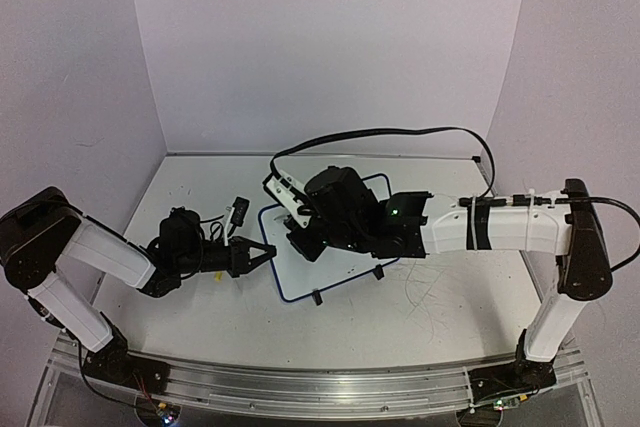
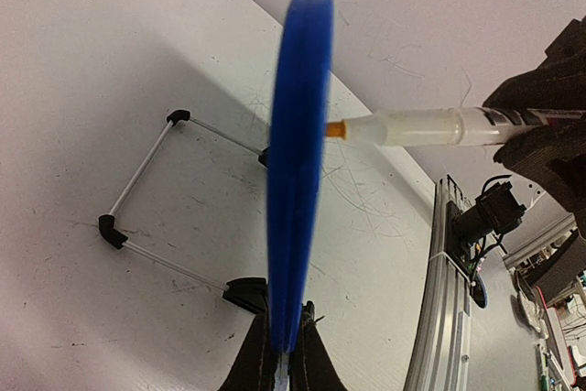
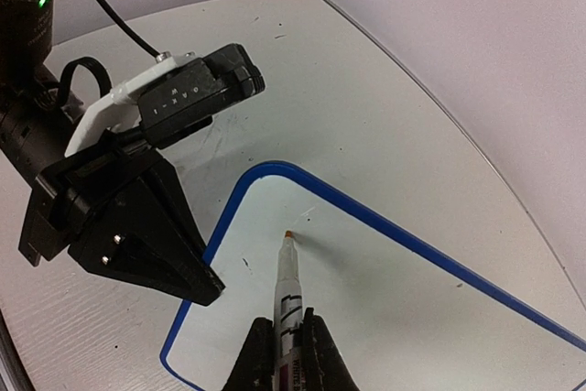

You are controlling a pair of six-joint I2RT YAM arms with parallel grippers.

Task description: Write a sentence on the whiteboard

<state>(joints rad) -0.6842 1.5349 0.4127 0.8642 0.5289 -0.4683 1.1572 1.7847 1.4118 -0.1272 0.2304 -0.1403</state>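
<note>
The whiteboard [image 1: 345,265], white with a thin blue frame [image 3: 366,212], lies tilted on its silver wire stand [image 2: 146,167] with black joints mid-table. My left gripper [image 2: 285,311] is shut on the frame's left edge, which runs edge-on up the left wrist view; its fingers [image 3: 174,254] show at that edge. My right gripper [image 3: 286,316] is shut on a white marker [image 3: 289,276]. The marker's orange tip [image 3: 288,235] touches the board near its upper-left corner. No sentence shows on the visible board; only a faint short stroke lies beside the tip.
A black cable [image 1: 400,132] loops over the back of the scuffed tabletop [image 1: 440,297]. An aluminium rail [image 1: 300,387] runs along the near edge. Purple-white walls [image 1: 330,37] close in the back and both sides.
</note>
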